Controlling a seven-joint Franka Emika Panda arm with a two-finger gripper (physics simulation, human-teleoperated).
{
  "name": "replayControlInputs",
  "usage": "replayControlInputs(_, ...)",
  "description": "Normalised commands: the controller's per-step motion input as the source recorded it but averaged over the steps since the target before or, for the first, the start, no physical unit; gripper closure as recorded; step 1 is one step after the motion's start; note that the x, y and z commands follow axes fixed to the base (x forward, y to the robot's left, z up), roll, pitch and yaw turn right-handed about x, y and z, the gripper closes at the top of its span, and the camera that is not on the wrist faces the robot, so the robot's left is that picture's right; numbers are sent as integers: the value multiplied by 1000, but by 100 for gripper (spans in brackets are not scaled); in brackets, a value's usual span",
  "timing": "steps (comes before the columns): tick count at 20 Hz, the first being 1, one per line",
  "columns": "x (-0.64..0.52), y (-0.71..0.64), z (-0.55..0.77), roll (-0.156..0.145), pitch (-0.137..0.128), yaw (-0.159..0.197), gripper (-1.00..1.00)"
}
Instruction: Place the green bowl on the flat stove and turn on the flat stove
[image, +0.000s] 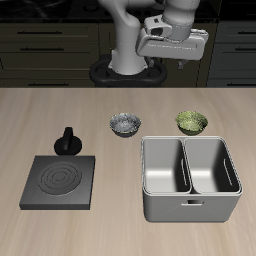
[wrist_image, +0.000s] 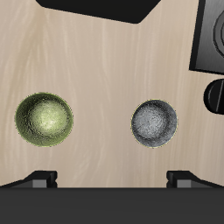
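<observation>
The green bowl (image: 191, 122) is small, olive-green and speckled inside. It stands upright on the table just behind the metal tray and also shows in the wrist view (wrist_image: 44, 120). The flat stove (image: 62, 180) is a dark square plate with ring marks, lying near the table's front edge, with its black knob (image: 67, 142) behind it. The wrist view shows only an edge of the stove (wrist_image: 210, 35) and of the knob (wrist_image: 217, 94). My gripper (image: 172, 55) hangs high above the table's back, open and empty, its fingertips (wrist_image: 39, 179) wide apart.
A grey-white patterned bowl (image: 125, 124) stands between the green bowl and the knob; it also shows in the wrist view (wrist_image: 155, 122). A grey two-compartment metal tray (image: 190, 205) sits in front of the green bowl. Dark cabinets line the back.
</observation>
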Motion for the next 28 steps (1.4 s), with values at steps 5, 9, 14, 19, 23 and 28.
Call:
replayControlInputs(5,33,401,-26,12,15,9,-100)
replayControlInputs(9,17,491,-44,16,15,14,-100)
replayControlInputs(14,29,221,8,8,4,-10,-100)
replayControlInputs(19,65,208,30,-38,8,-9,-100)
replayControlInputs(23,77,113,-35,11,-12,-15,-100)
replayControlInputs(28,109,16,-336,1,60,-5,-100)
